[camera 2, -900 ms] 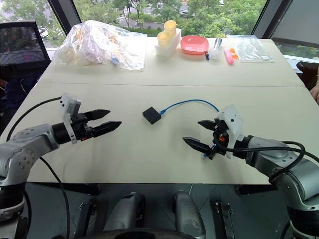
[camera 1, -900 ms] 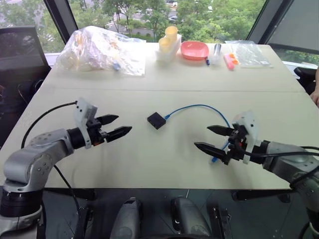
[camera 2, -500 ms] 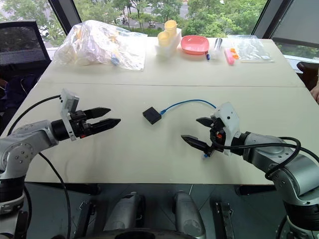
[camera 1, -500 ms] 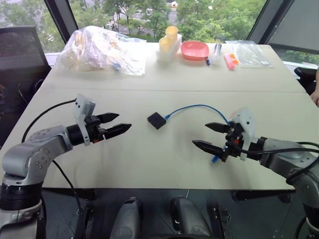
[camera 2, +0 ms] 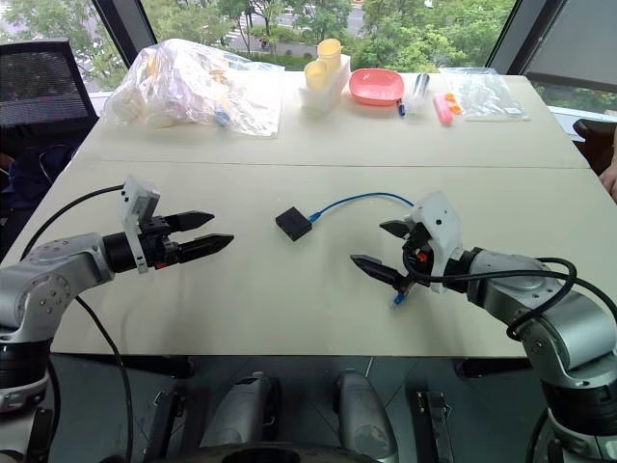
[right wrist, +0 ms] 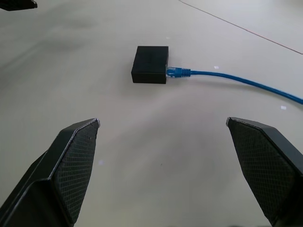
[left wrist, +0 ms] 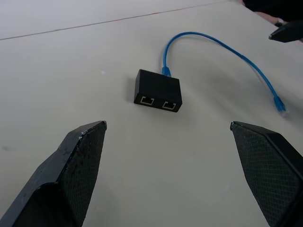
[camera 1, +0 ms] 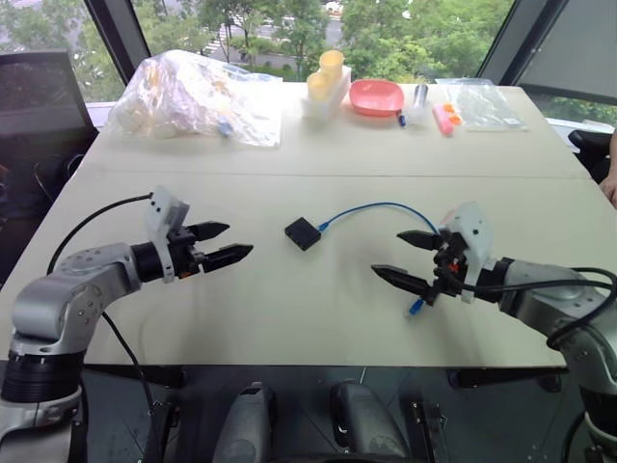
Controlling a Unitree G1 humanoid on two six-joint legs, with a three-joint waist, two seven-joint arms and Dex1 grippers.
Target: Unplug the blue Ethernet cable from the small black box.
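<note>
Your black box (camera 1: 302, 232) sits mid-tabletop, blue cable (camera 1: 376, 207) plugged in, curving toward the right edge, your left gripper (camera 1: 224, 243) and right gripper (camera 1: 409, 259) both wide open, empty, flanking it.

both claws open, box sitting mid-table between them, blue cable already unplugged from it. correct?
Not quite. The blue Ethernet cable is still plugged into the small black box; the right wrist view shows its plug seated in the box's side. The rest holds: the left claw and the right claw are both open, with the box on the table between them.
</note>
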